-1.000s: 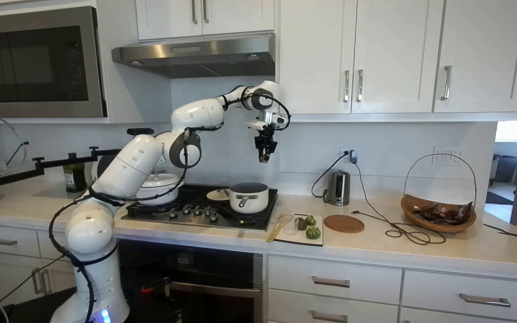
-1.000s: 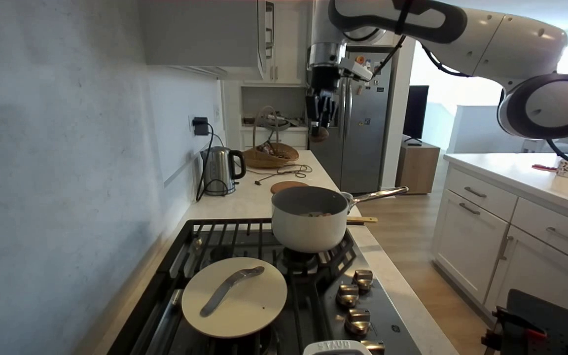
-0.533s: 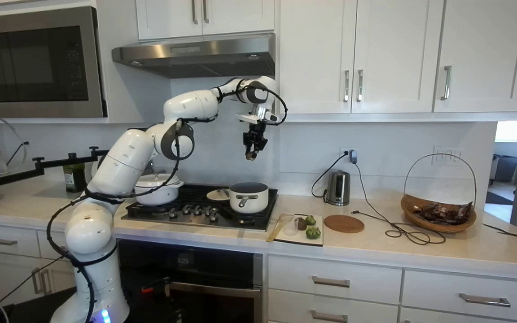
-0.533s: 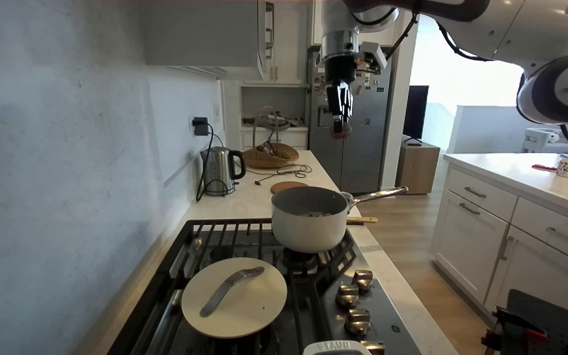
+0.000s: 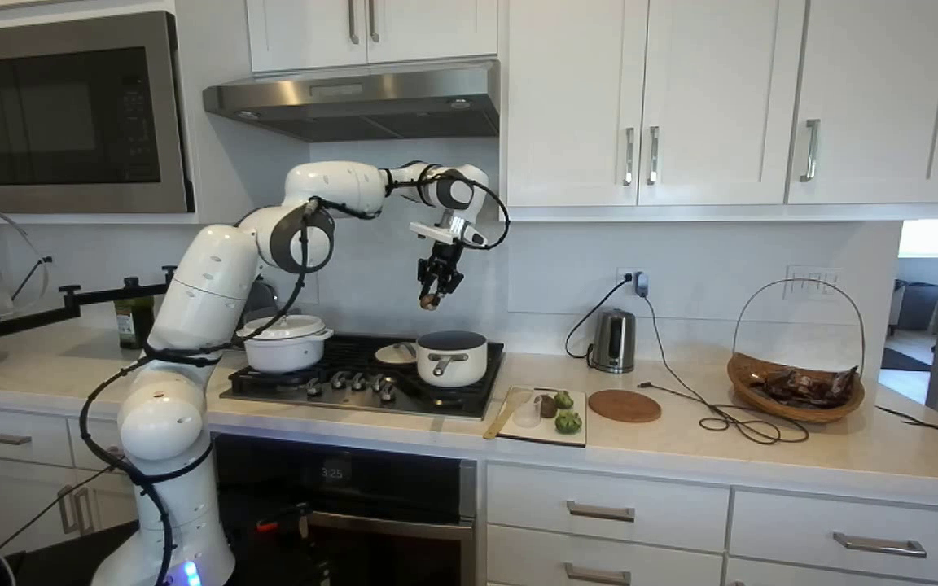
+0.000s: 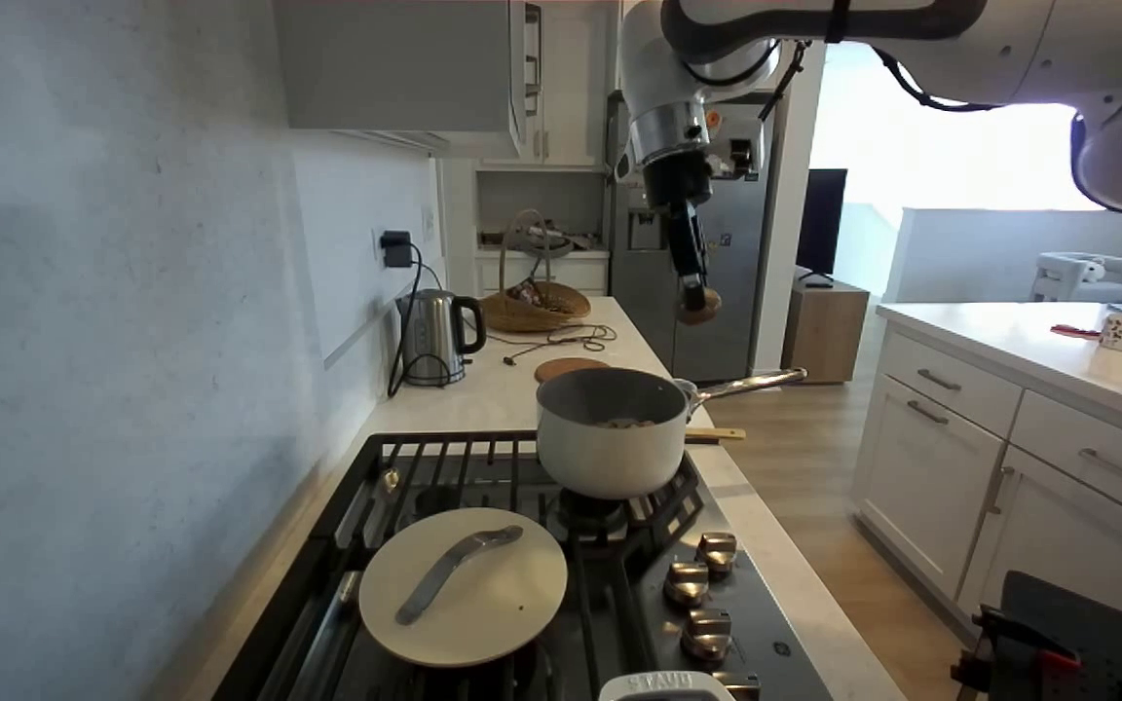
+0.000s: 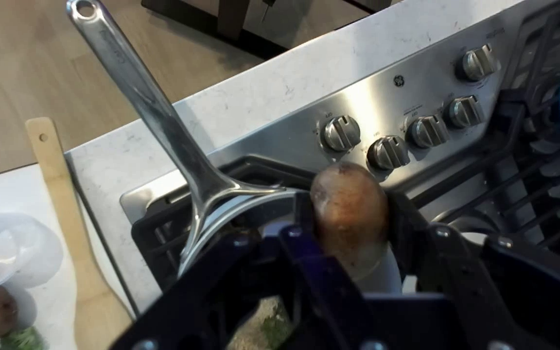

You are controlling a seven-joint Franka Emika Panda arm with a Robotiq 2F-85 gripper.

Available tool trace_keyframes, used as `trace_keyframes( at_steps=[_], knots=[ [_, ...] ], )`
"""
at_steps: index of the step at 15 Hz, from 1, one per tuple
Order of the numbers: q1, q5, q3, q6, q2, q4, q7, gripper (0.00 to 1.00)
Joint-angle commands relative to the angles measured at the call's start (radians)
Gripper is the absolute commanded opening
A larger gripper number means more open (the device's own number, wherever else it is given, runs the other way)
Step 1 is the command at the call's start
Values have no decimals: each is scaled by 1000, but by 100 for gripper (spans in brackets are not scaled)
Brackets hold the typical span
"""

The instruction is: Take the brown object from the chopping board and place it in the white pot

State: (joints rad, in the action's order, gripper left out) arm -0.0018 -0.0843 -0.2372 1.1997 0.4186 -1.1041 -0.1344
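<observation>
- Claw (image 7: pixel 350 215) gripping one brown object (image 7: pixel 348 206), jaws parted its width, in the air near and higher than the white pot (image 6: pixel 610 453).
- Pot: small pieces (image 6: pixel 625 424) inside, too blurred to count; steel handle (image 7: pixel 139 92) juts over the counter (image 5: pixel 672 439).
- On the stove (image 7: pixel 289 141): one loose lid (image 6: pixel 488 599), five knobs (image 7: pixel 388 153), one larger lidded pot (image 5: pixel 286 352).
- Chopping board (image 5: pixel 546 436): one wooden spatula (image 7: pixel 70 214), one clear cup (image 5: pixel 527 413), a second brown object (image 5: pixel 548 406), two green pieces (image 5: pixel 568 421).
- Beyond: one round disc (image 5: pixel 624 406), one kettle (image 5: pixel 617 342), one basket (image 5: pixel 786 408) with dark contents (image 5: pixel 807 386).
</observation>
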Motion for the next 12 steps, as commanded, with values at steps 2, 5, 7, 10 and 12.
trace_keyframes(
  at_steps=[2, 5, 7, 10, 12],
  knots=[
    [-3, -19, -28, 147, -129, -297, -30, 41],
    [45, -33, 10, 229, -170, -421, -47, 41],
    [63, -29, 17, 275, -186, -473, -63, 42],
    [84, -32, 29, 332, -197, -509, -71, 42],
    [90, -34, 32, 354, -200, -515, -71, 42]
  ],
)
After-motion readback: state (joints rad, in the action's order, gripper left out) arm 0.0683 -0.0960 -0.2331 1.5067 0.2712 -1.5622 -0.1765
